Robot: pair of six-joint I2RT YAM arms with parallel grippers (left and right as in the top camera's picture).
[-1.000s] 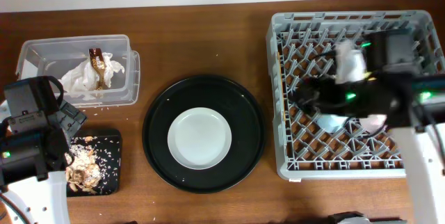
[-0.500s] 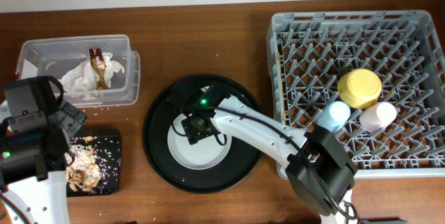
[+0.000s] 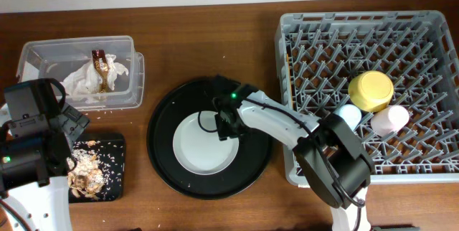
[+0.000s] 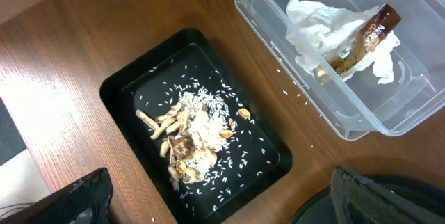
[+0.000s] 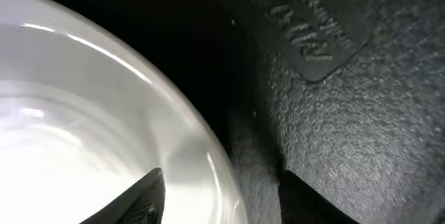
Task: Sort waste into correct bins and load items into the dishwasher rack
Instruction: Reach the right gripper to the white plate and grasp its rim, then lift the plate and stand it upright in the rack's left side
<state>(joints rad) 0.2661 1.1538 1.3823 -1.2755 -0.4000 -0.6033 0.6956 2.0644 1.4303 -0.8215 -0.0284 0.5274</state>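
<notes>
Bright and even from above, murky up close.

The overhead shot is clean: soft light from above, only faint shadows on the table (image 3: 215, 44), and the pale strip along the top edge is nearly blown out. The left wrist view is sharp mid-frame, with little glints on the clear tub (image 4: 281, 57) and bottom corners that go to dark blur. The right wrist view is way too close. The plate (image 5: 83, 113) is smeary white with glare streaks upper left, and the round black tray (image 5: 348, 126) is dim but grainy-sharp on the right.

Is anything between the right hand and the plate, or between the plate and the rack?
Nothing visible. The right hand sits at the right rim of the plate; only the round black tray edge and table lie between plate and rack.
</notes>
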